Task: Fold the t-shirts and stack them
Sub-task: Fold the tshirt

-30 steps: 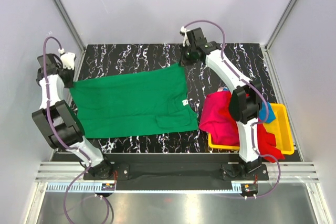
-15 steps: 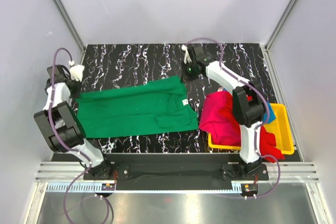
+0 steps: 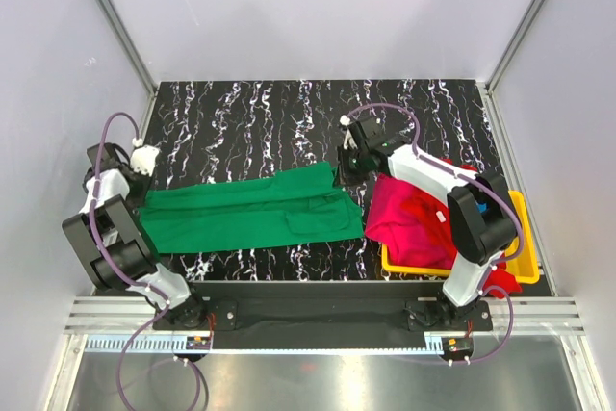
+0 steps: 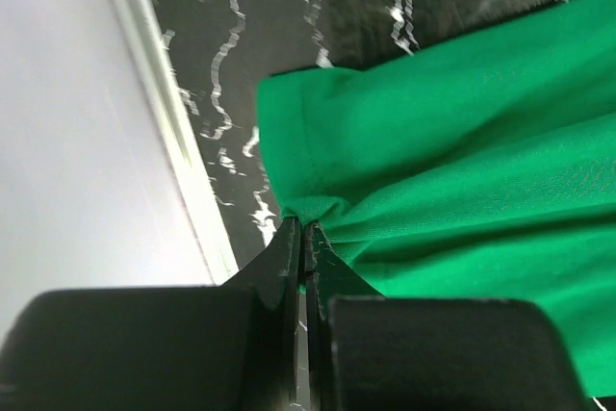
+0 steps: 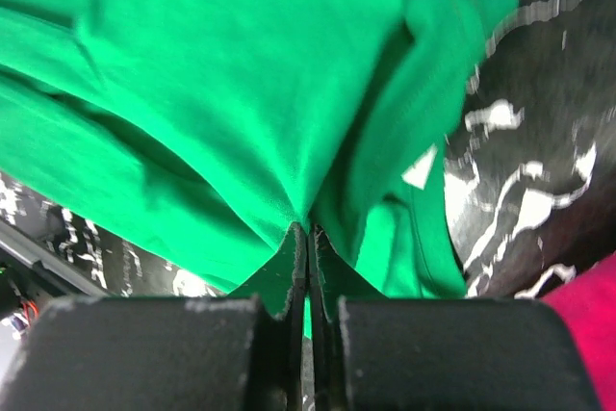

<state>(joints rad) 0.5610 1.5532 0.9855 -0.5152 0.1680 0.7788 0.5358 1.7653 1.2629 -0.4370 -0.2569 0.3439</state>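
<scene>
Two grippers hold one shirt between them. On the left, the left gripper (image 4: 304,238) is pinched narrow on the left end of the green t-shirt (image 3: 250,209), its fingers pressed together on a pucker of cloth close to the left rim of the table (image 3: 241,108). The shirt lies as a long band across the near half of the table, its long axis running left to right, and it seems to be doubled over lengthwise. At its far right corner the right gripper (image 5: 308,235) is likewise clamped tight on a bunch of green cloth. Each arm sits at its own end, so the fold depends on both drawing the held edge toward the near side together, square to that axis (if one leads, the band will likely skew). Further right, a magenta-pink shirt (image 3: 409,218) spills over the yellow tray (image 3: 414,268), with a red shirt (image 3: 499,278) at the near right.

The overhead view gives the shirt's whole outline but hides the fingertips. The wrist views show the closed pinches and gathered folds, and the right one also shows part of the near hem
</scene>
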